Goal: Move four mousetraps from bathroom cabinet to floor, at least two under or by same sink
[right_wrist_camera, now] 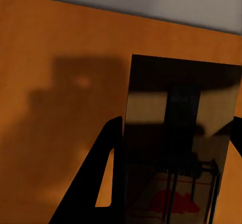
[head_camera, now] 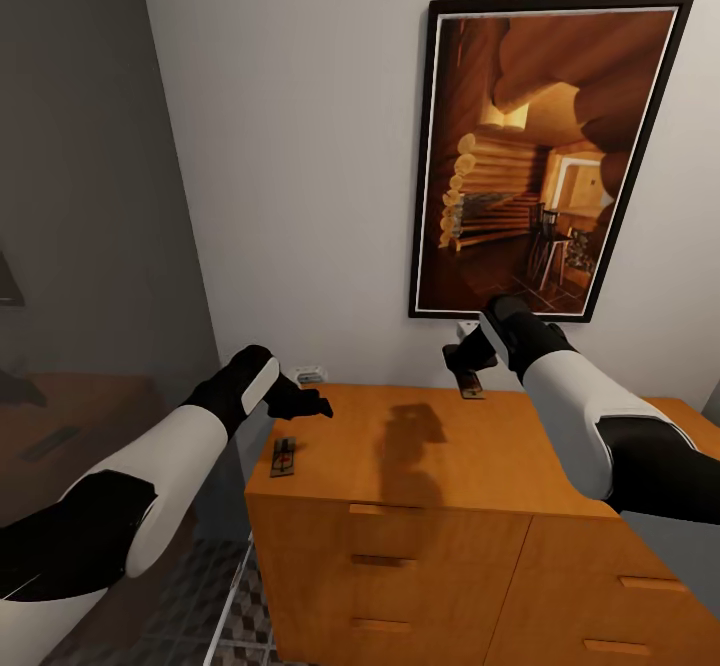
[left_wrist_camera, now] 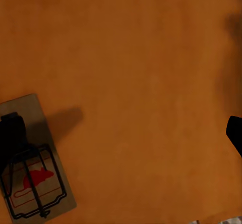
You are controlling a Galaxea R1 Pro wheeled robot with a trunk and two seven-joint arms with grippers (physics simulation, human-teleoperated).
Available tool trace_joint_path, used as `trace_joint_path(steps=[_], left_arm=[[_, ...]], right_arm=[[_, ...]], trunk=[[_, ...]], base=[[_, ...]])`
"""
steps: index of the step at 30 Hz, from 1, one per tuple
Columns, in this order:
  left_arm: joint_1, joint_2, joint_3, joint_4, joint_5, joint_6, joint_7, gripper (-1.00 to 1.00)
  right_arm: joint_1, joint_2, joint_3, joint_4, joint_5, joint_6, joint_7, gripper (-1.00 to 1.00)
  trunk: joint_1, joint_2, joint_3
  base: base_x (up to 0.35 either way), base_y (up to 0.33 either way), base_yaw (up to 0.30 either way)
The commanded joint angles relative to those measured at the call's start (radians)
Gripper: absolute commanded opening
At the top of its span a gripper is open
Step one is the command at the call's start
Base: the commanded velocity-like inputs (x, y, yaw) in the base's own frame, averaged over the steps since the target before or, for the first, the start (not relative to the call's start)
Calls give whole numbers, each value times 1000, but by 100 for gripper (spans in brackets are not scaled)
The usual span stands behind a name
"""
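Right tool point(head_camera: 468, 354): just right of and below the centre of the head view, at the back edge of the cabinet point(head_camera: 400, 466) top, close to the wall; fingers straddle a mousetrap point(head_camera: 470, 383); in the right wrist view the board point(right_wrist_camera: 179, 133) sits between two dark fingers point(right_wrist_camera: 96, 183), one on each long edge; whether they press on it I cannot tell
Left tool point(head_camera: 300, 404): left of centre in the head view, over the cabinet's left part; spread apart, holding nothing
Second trap point(head_camera: 284, 457): flat on the cabinet top near its left front corner, just below the left tool; long axis runs front to back; left wrist view shows it point(left_wrist_camera: 33, 158) lower left, wire and red mark up
Pale object point(head_camera: 310, 373): at the wall behind the left tool; too small to identify
Deciding relation: right arm is on the rear trap; left arm nearer the front-left one
Bathroom floor point(head_camera: 215, 596): cube tiles at lower left; no trap there yet
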Motion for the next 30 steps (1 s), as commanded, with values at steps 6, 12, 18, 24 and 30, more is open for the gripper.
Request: trace_joint_path(steps=[6, 12, 18, 24, 30], left_arm=[[-1, 1, -3, 1, -6, 2, -9, 100], [-1, 1, -2, 0, -7, 2, -9, 100], [-1, 1, -2, 2, -7, 1, -9, 100], [-1, 5, -3, 20, -7, 3, -5, 100], [-1, 20, 12, 113, -7, 5, 9, 100]], right_arm=[[-1, 0, 0, -1, 9, 3, 9, -100], [-1, 1, 1, -1, 9, 3, 9, -100], [-1, 5, 1, 0, 9, 3, 8, -100], [-1, 11, 2, 17, 10, 3, 7, -100], [-1, 14, 2, 50, 11, 3, 3, -100]], trunk=[[0, -1, -1], [0, -1, -1], [0, -1, -1], [0, -1, -1], [0, -1, -1]], base=[[0, 0, 0], [0, 0, 0], [0, 0, 0], [0, 0, 0], [0, 0, 0]])
